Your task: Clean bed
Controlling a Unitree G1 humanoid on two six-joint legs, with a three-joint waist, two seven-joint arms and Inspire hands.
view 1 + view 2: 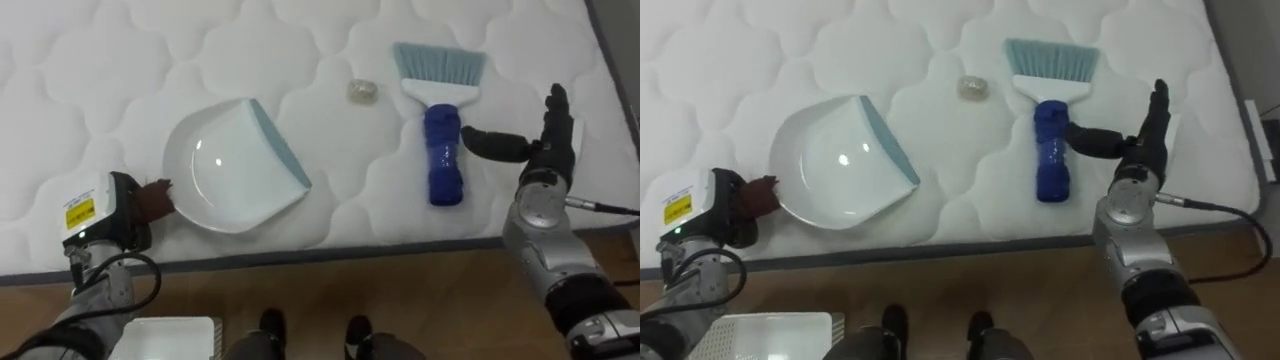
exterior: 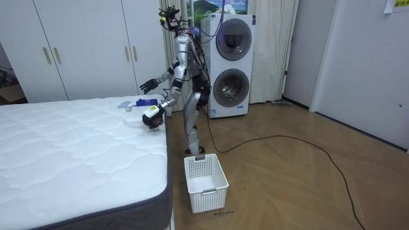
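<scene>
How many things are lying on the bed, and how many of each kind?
dustpan: 1
brush: 1
crumpled scrap: 1
Total: 3

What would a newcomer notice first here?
A white dustpan and a blue-handled brush lie on the white mattress, a small crumpled scrap between them. The left hand is at the dustpan's rim; the right hand, open, stands beside the brush.
</scene>
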